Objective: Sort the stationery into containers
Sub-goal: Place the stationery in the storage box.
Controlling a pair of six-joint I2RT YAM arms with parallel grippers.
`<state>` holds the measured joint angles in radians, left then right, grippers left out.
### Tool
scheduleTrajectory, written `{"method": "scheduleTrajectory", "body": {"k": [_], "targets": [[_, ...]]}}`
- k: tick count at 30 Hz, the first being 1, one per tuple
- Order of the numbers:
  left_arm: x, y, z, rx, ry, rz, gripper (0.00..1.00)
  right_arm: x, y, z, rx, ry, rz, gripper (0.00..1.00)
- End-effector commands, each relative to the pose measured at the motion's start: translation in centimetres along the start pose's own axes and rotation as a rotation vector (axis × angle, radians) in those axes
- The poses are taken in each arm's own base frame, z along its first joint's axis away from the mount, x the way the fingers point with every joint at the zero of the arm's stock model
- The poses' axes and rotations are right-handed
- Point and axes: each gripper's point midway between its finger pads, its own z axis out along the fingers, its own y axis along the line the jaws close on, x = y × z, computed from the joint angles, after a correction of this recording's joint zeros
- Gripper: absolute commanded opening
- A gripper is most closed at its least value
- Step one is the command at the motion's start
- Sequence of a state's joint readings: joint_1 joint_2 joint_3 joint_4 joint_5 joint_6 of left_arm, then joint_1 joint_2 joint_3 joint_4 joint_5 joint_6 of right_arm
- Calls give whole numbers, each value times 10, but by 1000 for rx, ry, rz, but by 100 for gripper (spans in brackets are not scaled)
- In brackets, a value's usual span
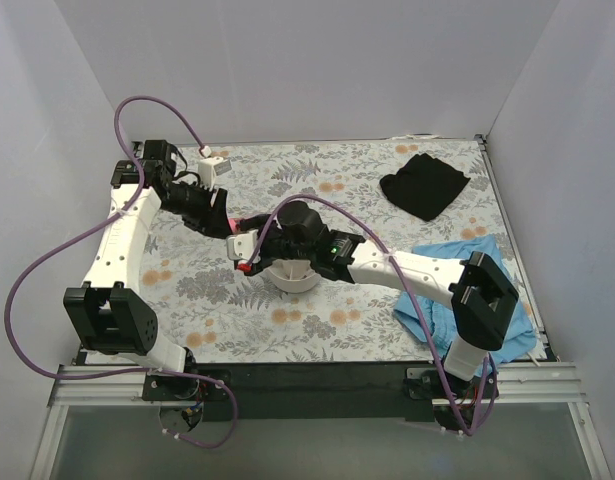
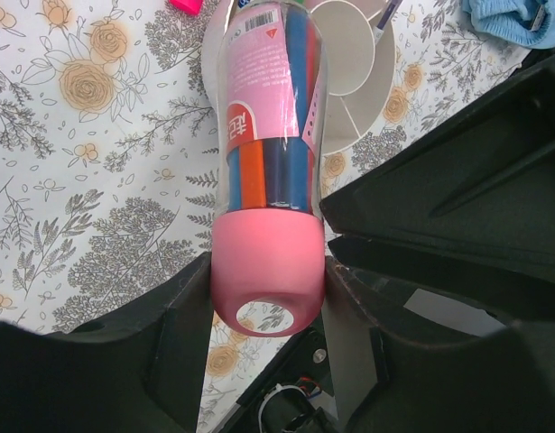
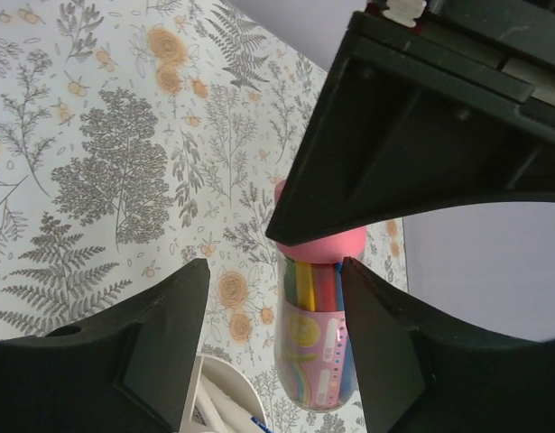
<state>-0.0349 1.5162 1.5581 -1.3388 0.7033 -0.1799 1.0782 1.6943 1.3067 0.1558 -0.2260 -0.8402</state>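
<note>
My left gripper (image 2: 268,289) is shut on the stubby pink-capped case (image 2: 268,135), a clear tube of coloured pens. It holds the case over the table beside the round white organiser (image 2: 354,63). In the top view the left gripper (image 1: 230,224) and right gripper (image 1: 255,252) meet just left of the organiser (image 1: 292,278). My right gripper (image 3: 272,343) is open, and the case (image 3: 318,356) hangs between its fingers, close to the right finger (image 3: 390,352). White markers (image 3: 225,401) lie in a compartment of the organiser.
A black cloth (image 1: 424,183) lies at the back right. A blue cloth (image 1: 419,318) lies under the right arm at the near right. A bright pink item (image 2: 182,4) lies on the floral table cover by the organiser. White walls enclose the table.
</note>
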Motion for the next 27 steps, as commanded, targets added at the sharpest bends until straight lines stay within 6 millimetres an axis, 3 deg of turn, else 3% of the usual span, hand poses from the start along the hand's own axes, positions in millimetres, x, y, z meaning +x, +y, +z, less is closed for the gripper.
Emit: {"method": "scheduleTrajectory", "body": {"k": [1, 12, 19, 26, 27], "targets": [[5, -24, -10, 49, -12, -2, 0, -28, -43, -1, 146, -51, -6, 69], [3, -26, -10, 58, -20, 6, 0, -25, -47, 14, 169, -36, 9, 68], [1, -27, -11, 66, -27, 2, 0, -17, -38, 24, 150, -7, -5, 65], [4, -27, -9, 67, -20, -2, 0, -25, -43, 22, 165, -24, 16, 44], [5, -27, -8, 70, -17, -5, 0, -25, -44, 21, 166, -25, 22, 35]]}}
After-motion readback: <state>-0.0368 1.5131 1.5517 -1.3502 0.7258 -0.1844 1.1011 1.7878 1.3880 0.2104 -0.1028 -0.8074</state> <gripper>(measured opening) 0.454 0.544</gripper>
